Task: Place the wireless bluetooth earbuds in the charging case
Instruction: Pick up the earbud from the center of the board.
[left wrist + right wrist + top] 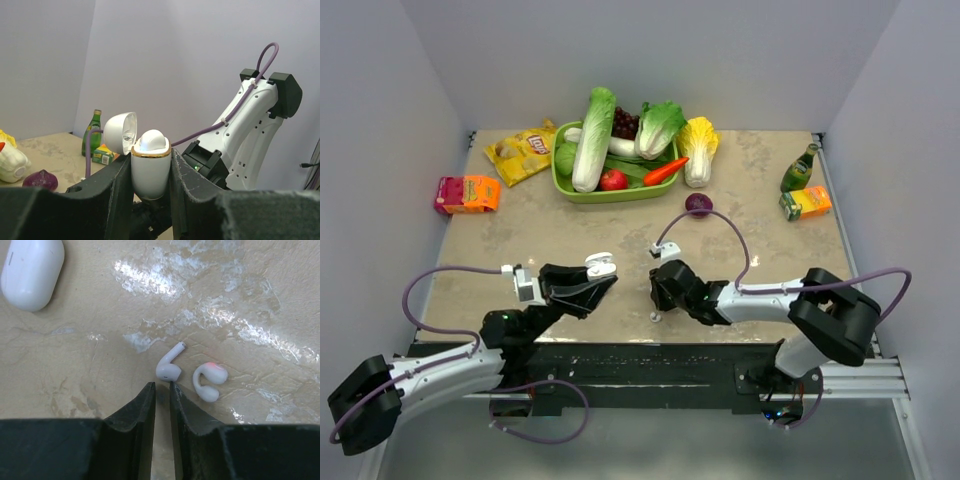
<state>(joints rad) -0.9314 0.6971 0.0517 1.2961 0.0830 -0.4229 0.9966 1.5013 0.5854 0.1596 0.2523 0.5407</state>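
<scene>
left gripper [150, 160]: clamped tight on the charging case [149, 176], one finger on each side. The case is upright with its mouth up.
right gripper [162, 386]: jaws only a narrow slit apart with nothing in them, tips pointing down at the table [75, 365].
charging case: smooth, hard white shell with a gold rim. Its lid [121, 132] is flipped open to the left of the fingers. It looks light and stiff but slick, so gripping low on the body makes sense. A white dome sits in the mouth, and there's no telling if that's a bud or the insert.
white pod [32, 272]: closed, lying well ahead and to the left of the right gripper's tips, with nothing touching it.
stemmed earbud [169, 369]: on the table right at the right gripper's tips, head nearest, stem pointing away and to the right. It's tiny and glossy and probably weighs next to nothing, so it'd likely squirt out of a sloppy pinch. Best bet looks like grabbing across the stem, and the jaws would need to spread first.
hook-shaped earbud [209, 381]: just to the right of the stemmed one and not touching it. It's curved and slippery too, and the middle of the arch looks like the only pinchable bit.
</scene>
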